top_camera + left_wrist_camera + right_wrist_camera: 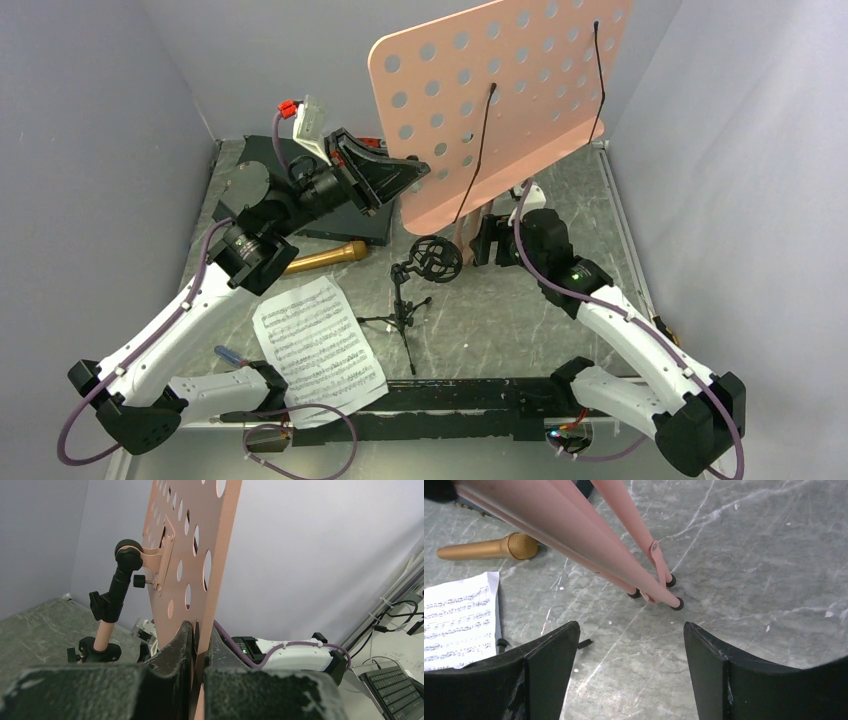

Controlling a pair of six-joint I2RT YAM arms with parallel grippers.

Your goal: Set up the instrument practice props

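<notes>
The pink perforated music stand (pixel 500 100) stands at the back centre. My left gripper (pixel 398 176) is shut on the lower left edge of its desk; in the left wrist view the jaws (pixel 200 630) pinch the thin pink plate (pixel 197 555). My right gripper (pixel 482 240) is open and empty, low beside the stand's folded legs (pixel 624 555). The gold microphone (pixel 325 258) lies on the table and also shows in the right wrist view (pixel 489 547). A white sheet-music page (pixel 318 340) lies at the front left. The small black tripod mic stand (pixel 405 310) with its ring mount (pixel 435 258) stands at the centre.
A flat black box (pixel 300 225) lies at the back left under my left arm. A small blue object (pixel 228 354) lies near the left arm's base. A black bar (pixel 470 398) runs along the near edge. Grey walls close in the left, back and right.
</notes>
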